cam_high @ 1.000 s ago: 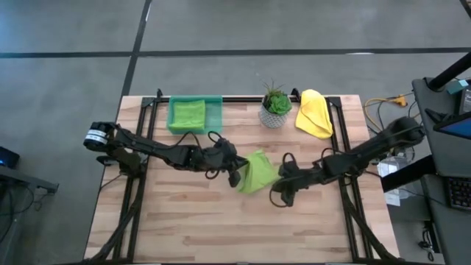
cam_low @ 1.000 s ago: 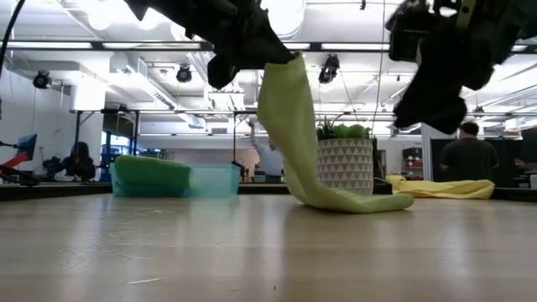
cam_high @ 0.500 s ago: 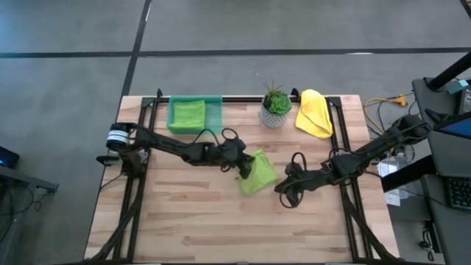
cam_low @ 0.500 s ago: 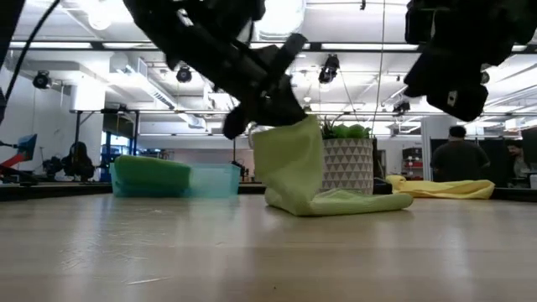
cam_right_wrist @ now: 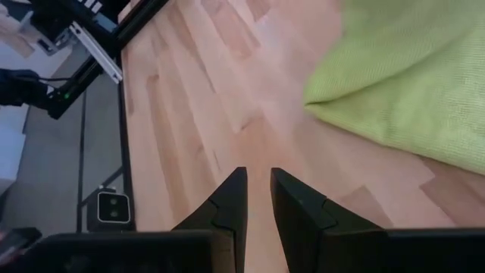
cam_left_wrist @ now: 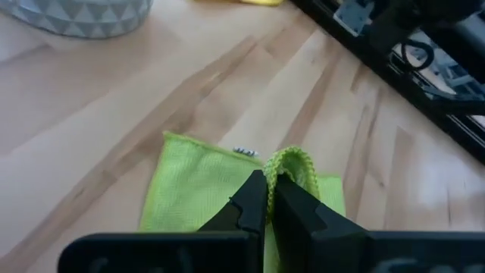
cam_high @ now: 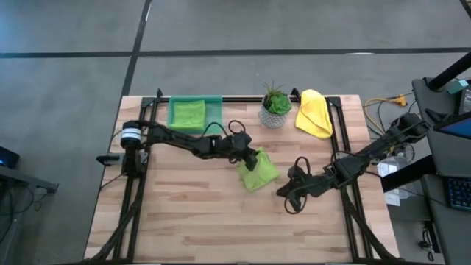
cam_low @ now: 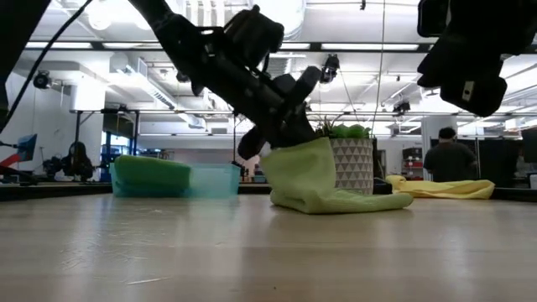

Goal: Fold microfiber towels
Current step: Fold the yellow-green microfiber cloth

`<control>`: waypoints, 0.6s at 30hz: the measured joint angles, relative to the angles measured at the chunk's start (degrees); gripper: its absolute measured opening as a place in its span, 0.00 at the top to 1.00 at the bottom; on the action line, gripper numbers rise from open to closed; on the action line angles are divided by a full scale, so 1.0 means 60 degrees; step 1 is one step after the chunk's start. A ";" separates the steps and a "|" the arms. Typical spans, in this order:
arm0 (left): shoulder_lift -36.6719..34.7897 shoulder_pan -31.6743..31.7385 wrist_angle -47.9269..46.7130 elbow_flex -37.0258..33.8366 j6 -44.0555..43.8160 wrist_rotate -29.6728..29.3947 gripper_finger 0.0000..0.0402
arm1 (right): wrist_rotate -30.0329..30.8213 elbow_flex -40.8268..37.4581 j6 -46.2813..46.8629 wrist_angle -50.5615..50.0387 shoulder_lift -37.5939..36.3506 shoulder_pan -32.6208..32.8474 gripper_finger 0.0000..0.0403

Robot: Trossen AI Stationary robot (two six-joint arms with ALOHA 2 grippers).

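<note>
Since a moment ago I have brought my left claw [cam_high: 250,157] down toward the bench [cam_high: 184,221], so the lime green towel [cam_high: 259,171], which hung tall from it, now lies mostly heaped mid-bench with one corner clamped in that claw. My right claw [cam_high: 288,194] has drawn back just beside the heap, above bare wood, its fingers [cam_right_wrist: 297,203] slightly apart and empty. Farther off sit the green tray [cam_high: 215,116] holding a second green towel [cam_high: 187,113], the potted plant [cam_high: 276,107] and the yellow towel [cam_high: 315,112].
</note>
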 joint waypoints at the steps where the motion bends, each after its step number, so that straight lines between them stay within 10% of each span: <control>1: 0.0112 0.0028 0.0030 0.0062 0.0000 0.0075 1.00 | 0.0007 0.0000 0.0000 -0.0002 0.0000 0.0000 0.86; 18: 0.0879 0.0590 -0.0028 0.0268 -0.0086 0.0246 1.00 | -0.0012 -0.0004 0.0208 0.0019 0.0000 0.0004 0.86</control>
